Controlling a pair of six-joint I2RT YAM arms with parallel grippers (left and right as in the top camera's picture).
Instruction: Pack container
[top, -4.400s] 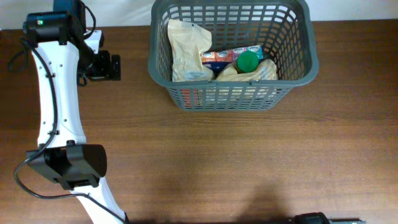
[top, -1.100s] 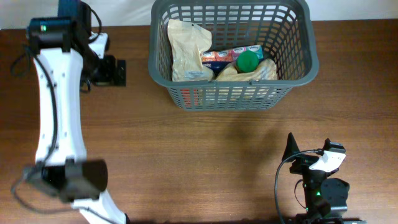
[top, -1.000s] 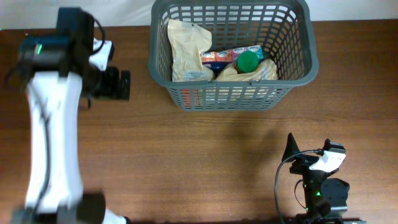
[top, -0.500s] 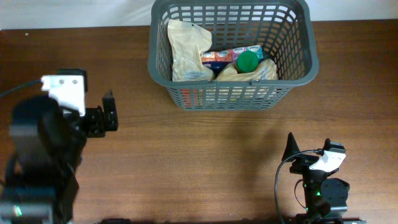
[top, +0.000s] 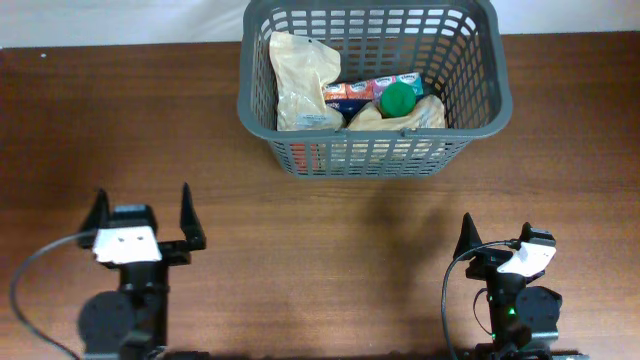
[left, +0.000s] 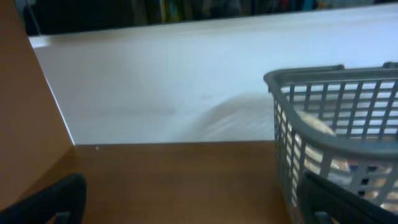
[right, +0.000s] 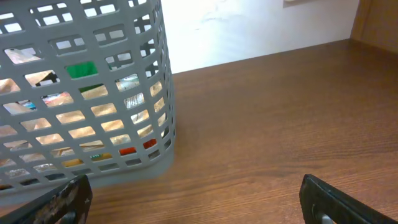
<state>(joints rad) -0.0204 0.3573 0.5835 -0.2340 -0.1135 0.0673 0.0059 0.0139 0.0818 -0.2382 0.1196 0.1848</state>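
Observation:
The container is a dark grey slotted basket at the back middle of the table. In it lie a cream bag, a colourful carton, a green-capped item and another cream bag. My left gripper is open and empty at the front left, far from the basket. My right gripper is open and empty at the front right. The left wrist view shows the basket on the right, past the open jaws. The right wrist view shows the basket wall ahead left of the open jaws.
The brown wooden table stretches between the two grippers and the basket. A white wall runs behind the table's far edge.
The left arm has drawn back from the far left beside the basket to the front left, its gripper open and empty. The right arm has stayed still over the last second.

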